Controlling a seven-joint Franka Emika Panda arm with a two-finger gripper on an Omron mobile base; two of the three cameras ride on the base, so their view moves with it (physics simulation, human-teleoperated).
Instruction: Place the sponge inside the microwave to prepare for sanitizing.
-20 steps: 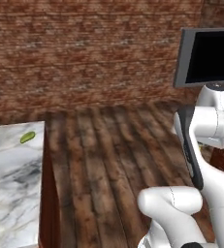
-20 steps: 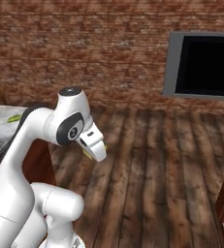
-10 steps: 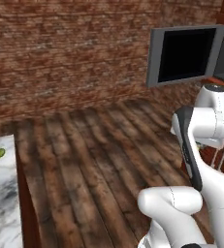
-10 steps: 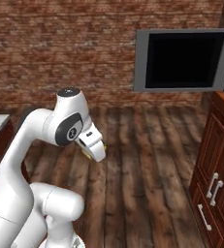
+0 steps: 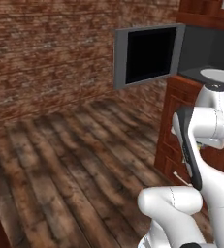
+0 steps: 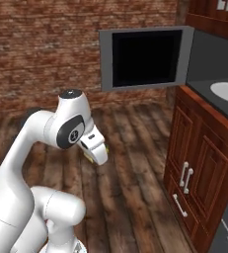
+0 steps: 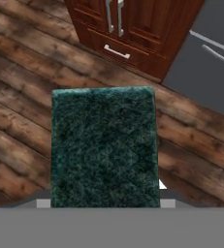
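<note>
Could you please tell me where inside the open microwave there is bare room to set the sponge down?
The grey microwave's dark cavity looks bare: its pale round turntable carries nothing, bordered by the dark back wall and the swung-open black glass door. The hand holds the dark green rectangular sponge out over the wooden floor, short of the opening.

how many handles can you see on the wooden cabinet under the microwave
3 in the right base view: two upright cabinet door handles side by side, one drawer handle below them. More may be hidden further right.
</note>
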